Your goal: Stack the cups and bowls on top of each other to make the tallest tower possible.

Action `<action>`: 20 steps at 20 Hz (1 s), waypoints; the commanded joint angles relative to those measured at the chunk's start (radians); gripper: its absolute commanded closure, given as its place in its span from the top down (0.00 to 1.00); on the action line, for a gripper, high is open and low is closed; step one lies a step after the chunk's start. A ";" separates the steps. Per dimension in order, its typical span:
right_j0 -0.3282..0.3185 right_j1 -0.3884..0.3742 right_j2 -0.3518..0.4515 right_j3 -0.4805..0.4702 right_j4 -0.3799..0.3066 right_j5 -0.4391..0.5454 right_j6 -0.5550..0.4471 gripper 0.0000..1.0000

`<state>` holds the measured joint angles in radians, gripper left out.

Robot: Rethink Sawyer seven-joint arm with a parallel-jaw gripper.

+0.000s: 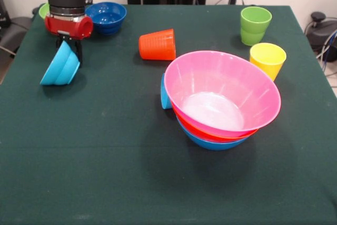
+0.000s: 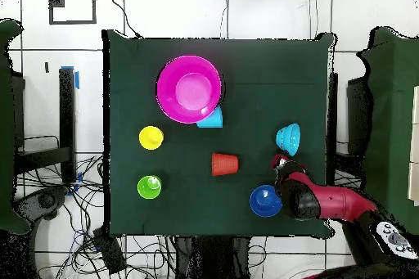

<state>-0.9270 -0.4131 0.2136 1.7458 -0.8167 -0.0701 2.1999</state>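
My gripper [image 1: 69,47] is at the table's far left, shut on the rim of the small light blue bowl [image 1: 59,67], which hangs tilted on its side just above the cloth; it also shows in the overhead view [image 2: 288,138] beside the gripper [image 2: 280,161]. The tower [image 1: 221,90] stands mid-table: pink bowl on top, orange bowl [image 1: 202,133] in the middle, blue bowl [image 1: 216,143] lowest. A light blue cup [image 1: 165,94] lies half hidden behind it. An orange cup [image 1: 158,45] lies on its side. The green cup [image 1: 255,25] and yellow cup [image 1: 267,59] stand upright.
A small dark blue bowl [image 1: 107,17] sits upright just behind the gripper. A small green bowl [image 1: 43,10] peeks out behind the arm at the far left corner. The green cloth's edges [image 1: 16,67] are close to the gripper's side.
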 commanded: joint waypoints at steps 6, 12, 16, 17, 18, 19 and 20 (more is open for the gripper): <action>-0.048 -0.038 0.206 0.121 0.026 0.331 -0.139 1.00; -0.047 -0.050 0.205 0.119 0.003 0.345 -0.129 1.00; -0.024 -0.107 0.200 0.118 -0.034 0.399 -0.193 1.00; -0.028 -0.111 0.209 0.111 -0.065 0.408 -0.244 1.00; -0.037 -0.115 0.232 0.096 -0.118 0.404 -0.322 1.00; -0.046 -0.118 0.249 0.086 -0.153 0.421 -0.394 1.00; -0.069 -0.119 0.273 0.084 -0.178 0.428 -0.451 1.00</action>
<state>-1.0092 -0.4983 0.3457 1.8409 -0.8404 0.2231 2.1874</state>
